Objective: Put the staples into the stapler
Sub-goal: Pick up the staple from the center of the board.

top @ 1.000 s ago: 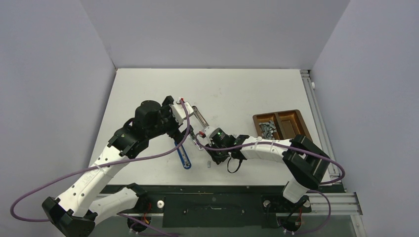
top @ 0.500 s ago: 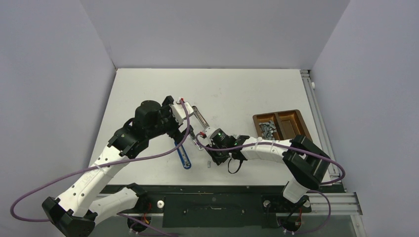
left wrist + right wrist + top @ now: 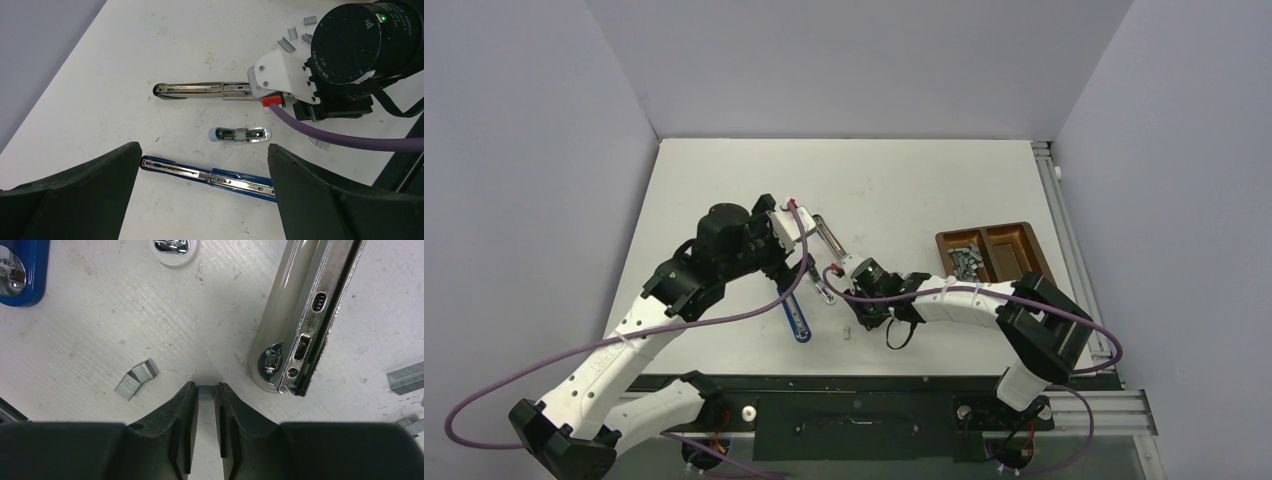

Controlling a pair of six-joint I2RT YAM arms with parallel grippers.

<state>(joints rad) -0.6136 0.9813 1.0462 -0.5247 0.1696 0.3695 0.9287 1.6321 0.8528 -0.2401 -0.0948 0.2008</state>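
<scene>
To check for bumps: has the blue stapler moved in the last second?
No. The blue stapler keeps its place and angle relative to the near edge of the table.

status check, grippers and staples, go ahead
Left gripper open, holding nothing. Right gripper shut on one staple strip. Open grey stapler just beside it; a loose bent strip on the other side.

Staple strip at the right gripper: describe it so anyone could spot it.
Find the open grey stapler on the white table. Beside its rounded end, the right gripper pinches a short staple strip. Unlike the bent strip loose nearby, it sits between the fingertips.
</scene>
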